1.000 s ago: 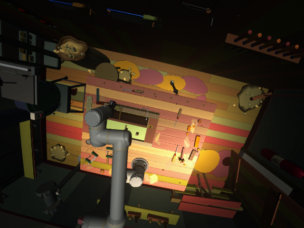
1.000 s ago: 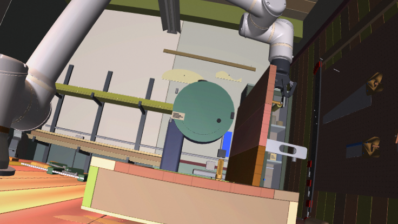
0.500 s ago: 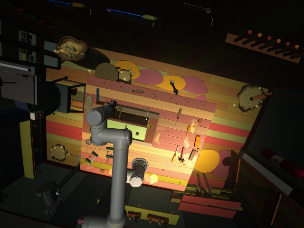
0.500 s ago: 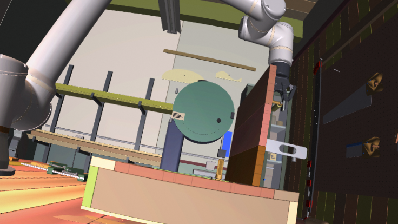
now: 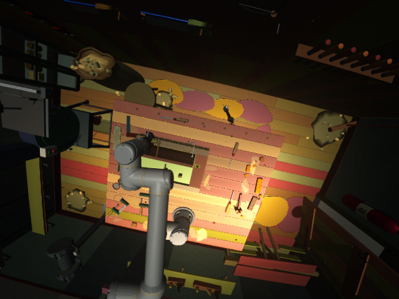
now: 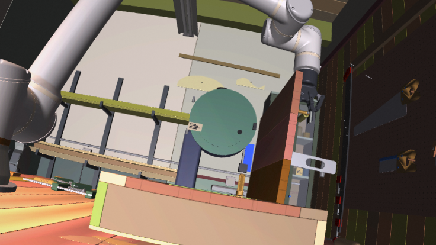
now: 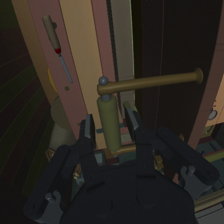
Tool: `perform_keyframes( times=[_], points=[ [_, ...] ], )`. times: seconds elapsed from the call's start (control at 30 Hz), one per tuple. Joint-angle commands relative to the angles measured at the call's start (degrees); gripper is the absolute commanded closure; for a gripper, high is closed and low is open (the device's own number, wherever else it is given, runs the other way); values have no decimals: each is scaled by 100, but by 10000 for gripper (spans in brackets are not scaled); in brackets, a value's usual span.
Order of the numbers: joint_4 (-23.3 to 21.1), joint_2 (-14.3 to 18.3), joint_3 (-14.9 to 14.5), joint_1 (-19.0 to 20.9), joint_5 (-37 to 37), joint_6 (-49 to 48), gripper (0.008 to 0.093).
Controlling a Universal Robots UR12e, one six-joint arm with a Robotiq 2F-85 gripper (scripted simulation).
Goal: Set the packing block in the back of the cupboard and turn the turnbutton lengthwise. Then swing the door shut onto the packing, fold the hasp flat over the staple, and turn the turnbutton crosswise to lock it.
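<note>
The cupboard door (image 6: 274, 143) stands upright and open above the cupboard box (image 6: 210, 210), with a brass handle on its far face near the top edge. The handle's olive grip (image 7: 109, 121) hangs from a brass arm (image 7: 150, 81) fixed to the dark door face. The silver hasp (image 6: 314, 164) sticks out flat from the door's free edge, lower down. The brass turnbutton post (image 6: 241, 184) stands on the box rim. I cannot see the packing block. My gripper (image 7: 109, 120) (image 6: 311, 106) straddles the olive grip and is open around it, holding nothing.
The workbench of striped planks (image 5: 193, 180) carries the cupboard (image 5: 174, 161) and scattered hand tools, among them a screwdriver (image 7: 56, 47) beside the door. A green round machine (image 6: 222, 122) stands behind the cupboard, and a dark wall with hanging saws (image 6: 384, 112) lies close on the right.
</note>
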Motion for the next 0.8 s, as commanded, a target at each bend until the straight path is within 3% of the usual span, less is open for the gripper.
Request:
perform_keyframes(
  times=[0.0, 0.33, 0.77],
  points=[
    [-2, -4, -6, 0, 0, 0, 534],
    [-2, -4, -5, 0, 0, 0, 534],
    [-2, -4, -5, 0, 0, 0, 794]
  ],
)
